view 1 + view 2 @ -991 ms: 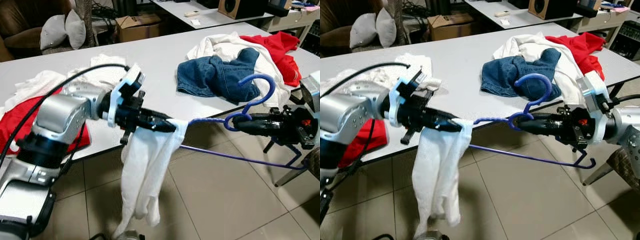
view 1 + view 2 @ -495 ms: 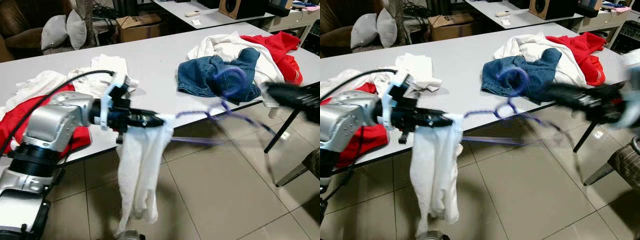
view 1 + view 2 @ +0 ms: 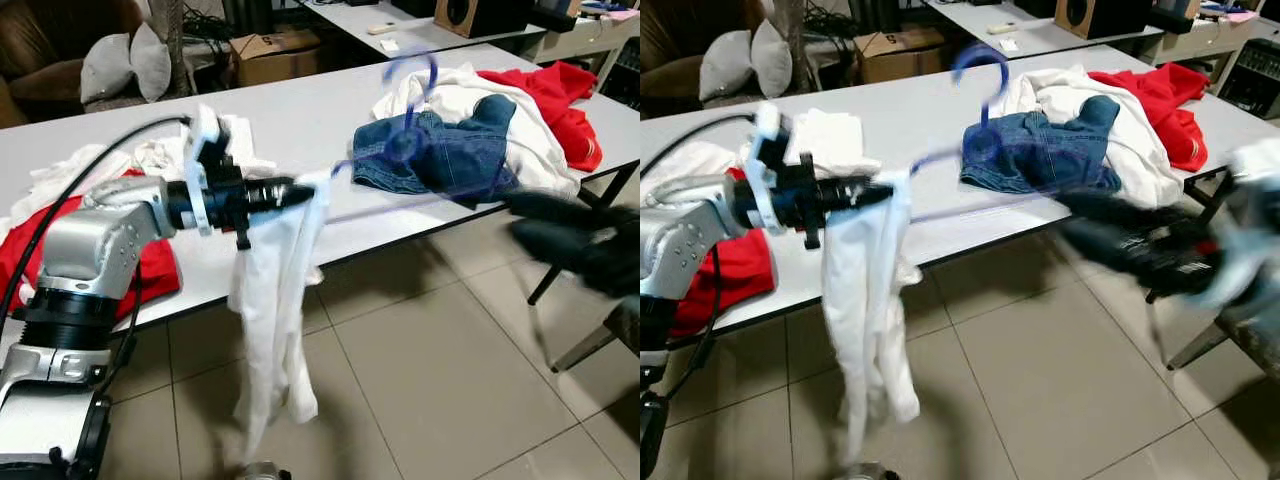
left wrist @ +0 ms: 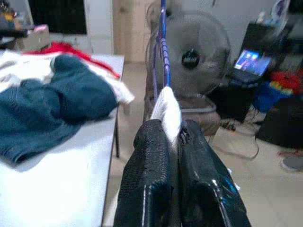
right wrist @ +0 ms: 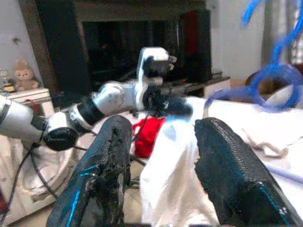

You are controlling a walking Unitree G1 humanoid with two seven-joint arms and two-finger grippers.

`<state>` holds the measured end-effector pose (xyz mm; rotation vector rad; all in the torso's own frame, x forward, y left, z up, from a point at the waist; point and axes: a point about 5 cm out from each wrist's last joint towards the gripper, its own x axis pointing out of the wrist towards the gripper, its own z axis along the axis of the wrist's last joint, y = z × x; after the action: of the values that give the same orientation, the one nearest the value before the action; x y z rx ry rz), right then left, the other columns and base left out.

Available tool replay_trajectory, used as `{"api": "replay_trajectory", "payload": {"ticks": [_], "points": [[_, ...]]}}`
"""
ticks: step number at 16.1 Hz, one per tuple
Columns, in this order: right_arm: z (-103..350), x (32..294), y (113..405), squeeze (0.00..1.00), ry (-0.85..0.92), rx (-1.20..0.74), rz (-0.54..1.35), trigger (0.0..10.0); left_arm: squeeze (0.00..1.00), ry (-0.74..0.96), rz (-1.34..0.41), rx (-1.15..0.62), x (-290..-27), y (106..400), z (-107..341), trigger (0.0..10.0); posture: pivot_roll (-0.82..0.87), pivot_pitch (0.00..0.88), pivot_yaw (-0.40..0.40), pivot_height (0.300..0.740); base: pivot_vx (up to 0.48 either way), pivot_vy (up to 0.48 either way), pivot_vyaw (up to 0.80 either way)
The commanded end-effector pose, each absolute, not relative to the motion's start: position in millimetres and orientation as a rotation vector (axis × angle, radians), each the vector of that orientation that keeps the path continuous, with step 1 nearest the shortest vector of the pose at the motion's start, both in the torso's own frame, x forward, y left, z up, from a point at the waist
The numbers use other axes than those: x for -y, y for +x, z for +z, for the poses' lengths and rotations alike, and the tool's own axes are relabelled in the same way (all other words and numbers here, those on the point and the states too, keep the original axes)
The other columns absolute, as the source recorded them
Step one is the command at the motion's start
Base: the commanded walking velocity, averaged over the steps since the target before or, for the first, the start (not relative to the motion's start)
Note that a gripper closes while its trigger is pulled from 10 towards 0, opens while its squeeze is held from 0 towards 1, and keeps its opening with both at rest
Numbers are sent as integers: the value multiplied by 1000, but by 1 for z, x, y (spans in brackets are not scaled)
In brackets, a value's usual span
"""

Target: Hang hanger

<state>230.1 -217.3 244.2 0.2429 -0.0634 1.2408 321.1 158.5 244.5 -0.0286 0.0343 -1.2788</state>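
Since a second ago the right hand (image 3: 1090,215) has let go of the hanger (image 3: 405,145) and risen a little, while the hanger swung up so its hook now stands blurred over the table (image 3: 300,110). Head views: left hand (image 3: 295,192) reaches toward 3 o'clock above the near table edge, fingers pressed together on the white garment (image 3: 275,320), which drapes from the grip down toward the tiled floor; the hanger's blue arm runs from that same grip out toward 2 o'clock, hook up, in front of the denim garment (image 3: 445,150). Right hand is smeared by motion, well apart from the hanger. A red garment (image 3: 555,95) and white cloth lie behind the denim. Left wrist view: both fingers (image 4: 149,161) pinch a fold of white cloth, with the blue hanger wire rising out of the fold; a fan stands beyond the table end, and a small lit screen shows nothing readable. Right wrist view: fingers (image 5: 113,156) spread wide, nothing between them, facing the left arm and the hanging cloth. Judgement: step in hand is a handover, garment and hanger now carried by the left hand alone; next the hook must be steadied and brought to a rail, none in sight. No brands or legible writing.
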Motion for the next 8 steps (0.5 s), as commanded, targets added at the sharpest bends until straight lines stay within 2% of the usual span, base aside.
{"api": "replay_trajectory", "payload": {"ticks": [1, 2, 3, 5, 8], "points": [[222, 201, 235, 1000, 251, -19, 1178, 10000, 0, -25, -1319, 36, -156, 317, 264, 0, -53, 0, 68, 740, 0, 0, 0], [222, 201, 235, 1000, 251, -19, 1178, 10000, 0, -25, -1319, 36, -156, 317, 264, 0, -53, 0, 68, 740, 0, 0, 0], [178, 193, 253, 1000, 272, -96, 962, 10000, 0, -66, -1363, 57, -152, 311, 272, 0, -41, 0, 57, 740, 0, 0, 0], [141, 186, 264, 1000, 315, -151, 836, 10000, 0, -122, -1393, 81, -145, 305, 276, 0, -36, 0, 50, 740, 0, 0, 0], [137, 183, 273, 1000, 405, -114, 830, 10000, 0, -188, -1440, 95, -133, 300, 278, 0, -30, 0, 44, 740, 0, 0, 0]]}}
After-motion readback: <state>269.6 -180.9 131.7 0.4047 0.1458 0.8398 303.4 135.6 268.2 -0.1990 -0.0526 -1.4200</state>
